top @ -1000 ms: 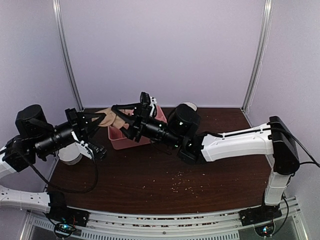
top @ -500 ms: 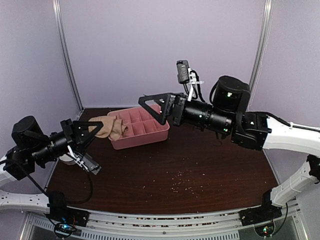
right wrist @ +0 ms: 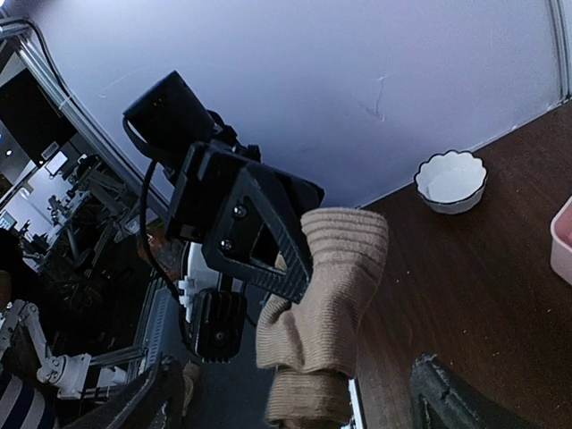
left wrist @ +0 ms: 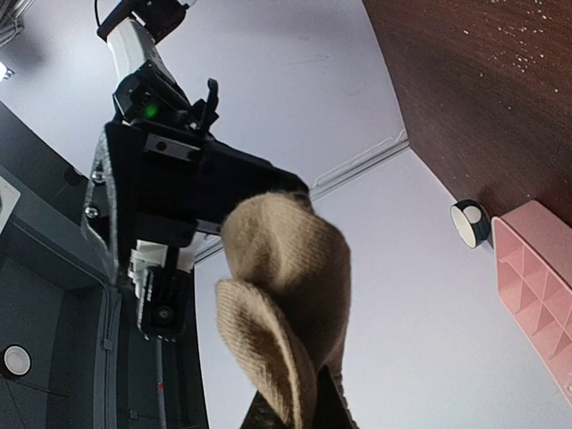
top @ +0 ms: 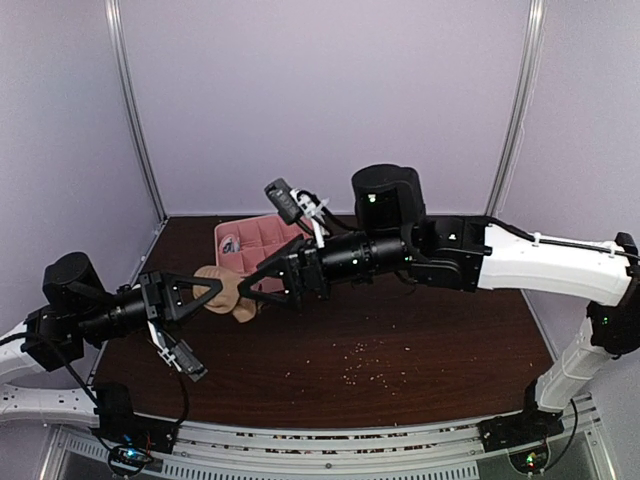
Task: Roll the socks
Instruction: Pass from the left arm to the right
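A tan-brown sock [top: 222,292], folded on itself, hangs above the table left of centre. My left gripper [top: 200,294] is shut on one end of it; in the left wrist view the sock [left wrist: 286,295] rises straight out of my closed fingertips [left wrist: 268,413]. My right gripper [top: 250,298] reaches in from the right and stands open. In the right wrist view the sock [right wrist: 331,304] sits between its spread fingers [right wrist: 442,393], with a gap on both sides. The left gripper [right wrist: 255,228] shows just behind the sock there.
A pink compartmented tray [top: 258,238] stands at the back of the table, behind the two grippers. A white scalloped bowl [right wrist: 451,181] sits near the wall. Crumbs [top: 362,366] are scattered on the dark wood towards the front.
My right arm has swung down and left from high over the tray to the sock, jaws open. My left gripper has carried the sock forward and lower, away from the tray.
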You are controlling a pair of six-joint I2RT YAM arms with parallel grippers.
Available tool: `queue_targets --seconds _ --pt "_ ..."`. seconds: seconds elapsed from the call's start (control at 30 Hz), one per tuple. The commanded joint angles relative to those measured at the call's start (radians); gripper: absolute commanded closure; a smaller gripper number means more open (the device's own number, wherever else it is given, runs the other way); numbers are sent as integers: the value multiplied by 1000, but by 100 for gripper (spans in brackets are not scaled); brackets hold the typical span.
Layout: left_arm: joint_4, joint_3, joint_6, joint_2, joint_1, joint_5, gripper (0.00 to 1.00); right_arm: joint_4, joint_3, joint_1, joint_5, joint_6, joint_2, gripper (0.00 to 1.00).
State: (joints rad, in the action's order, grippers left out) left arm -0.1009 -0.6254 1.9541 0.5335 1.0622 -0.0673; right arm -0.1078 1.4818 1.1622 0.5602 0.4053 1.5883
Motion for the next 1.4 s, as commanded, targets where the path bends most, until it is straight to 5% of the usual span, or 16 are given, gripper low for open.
queue_targets --seconds 0.0,0.23,0.27,0.37,0.4,0.67,0.7,0.73,0.8,0.83,0.93,1.03,1.17,1.37 --pt "73 15 340 -10 5 -58 100 -58 82 9 123 51 61 14" --pt "65 31 367 -18 5 -76 100 35 107 5 196 166 126 28" --pt "65 33 366 -18 5 -74 100 45 106 3 204 180 131 36" --pt "80 29 362 -15 5 -58 100 88 84 -10 220 229 139 90" --pt "86 23 358 -12 4 -51 100 96 76 -14 215 240 139 100" --pt "99 -15 348 35 4 10 98 125 63 -18 225 277 159 100" --pt "101 -17 333 49 4 34 82 129 60 -19 213 270 154 100" --pt "107 -22 300 66 5 67 55 136 51 -21 193 263 143 100" --pt "106 -57 177 117 4 166 6 135 18 -40 115 219 103 100" --pt "63 -97 83 154 4 240 3 123 -4 -49 59 174 74 100" --pt "-164 -311 -339 283 -27 368 2 108 -99 -68 -148 -10 -32 100" --pt "-529 -566 -766 418 -163 291 2 180 -245 -70 -377 -206 -128 100" --pt "-914 -841 -1102 564 -320 21 2 411 -447 -71 -517 -362 -226 100" --pt "-1172 -1215 -1515 803 -467 -495 2 629 -503 -59 -481 -417 -230 100"
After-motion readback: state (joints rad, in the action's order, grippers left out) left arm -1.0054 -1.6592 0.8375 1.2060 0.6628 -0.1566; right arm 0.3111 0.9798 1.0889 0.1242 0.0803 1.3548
